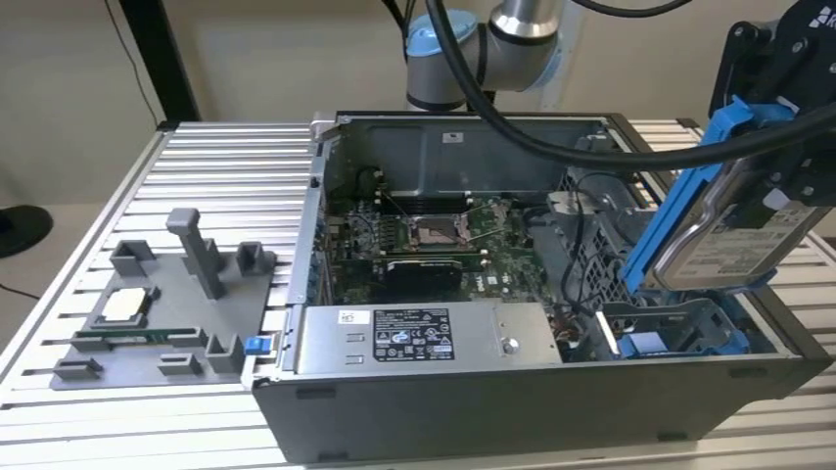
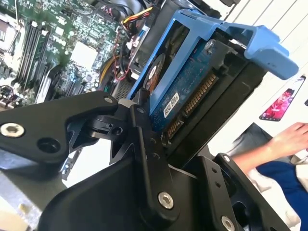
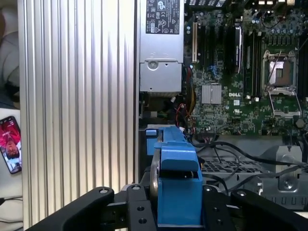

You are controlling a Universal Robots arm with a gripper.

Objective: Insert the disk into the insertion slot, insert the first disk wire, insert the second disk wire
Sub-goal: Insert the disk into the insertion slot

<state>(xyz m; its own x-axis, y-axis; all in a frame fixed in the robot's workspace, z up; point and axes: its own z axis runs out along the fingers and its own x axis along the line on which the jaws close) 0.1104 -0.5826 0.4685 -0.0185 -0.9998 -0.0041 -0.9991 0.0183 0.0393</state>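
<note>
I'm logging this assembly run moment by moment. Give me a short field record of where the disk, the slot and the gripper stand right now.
gripper: shut on the disk, fingers clamping its blue carrier
disk: held upright in the air, above the insertion slot
insertion slot: open-topped, no disk in it, at the exterior view's right end of the case
disk seated: not yet
case: open, on the ribbed table
fixture tray: on the table, at the exterior view's left of the case

The disk (image 3: 178, 156), seen edge-on in its blue carrier, is clamped in the black gripper (image 3: 177, 211). Beyond it, an open PC case (image 3: 284, 185) is seen w/ green motherboard (image 3: 231, 103) & grey PSU box (image 3: 161, 53), beside the ribbed metal worktop (image 3: 77, 96).
</note>
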